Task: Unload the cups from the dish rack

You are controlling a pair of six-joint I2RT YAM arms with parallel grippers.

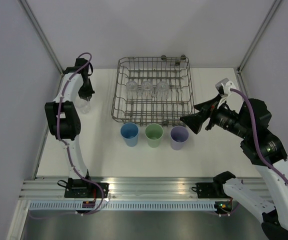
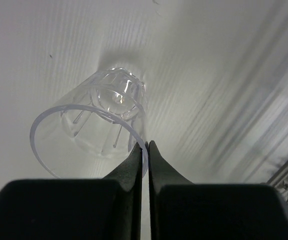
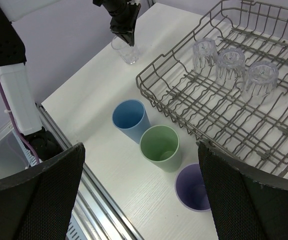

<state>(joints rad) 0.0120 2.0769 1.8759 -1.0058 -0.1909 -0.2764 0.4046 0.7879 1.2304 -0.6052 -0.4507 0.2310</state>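
My left gripper (image 1: 86, 95) is shut on the rim of a clear glass (image 2: 99, 127), pinching its wall between the fingertips (image 2: 136, 155). The glass (image 1: 84, 106) hangs upright at the table's far left, just above or on the surface. Three more clear glasses (image 1: 146, 88) stand upside down in the grey wire dish rack (image 1: 153, 58). The blue cup (image 1: 129, 134), green cup (image 1: 154, 135) and purple cup (image 1: 179, 137) stand upright in a row in front of the rack. My right gripper (image 1: 194, 116) hovers open above the purple cup (image 3: 194, 187), holding nothing.
The rack's near wall (image 3: 156, 62) runs just behind the three coloured cups. Grey walls close in the table on the left, back and right. An aluminium rail (image 1: 149, 187) with the arm bases lines the near edge.
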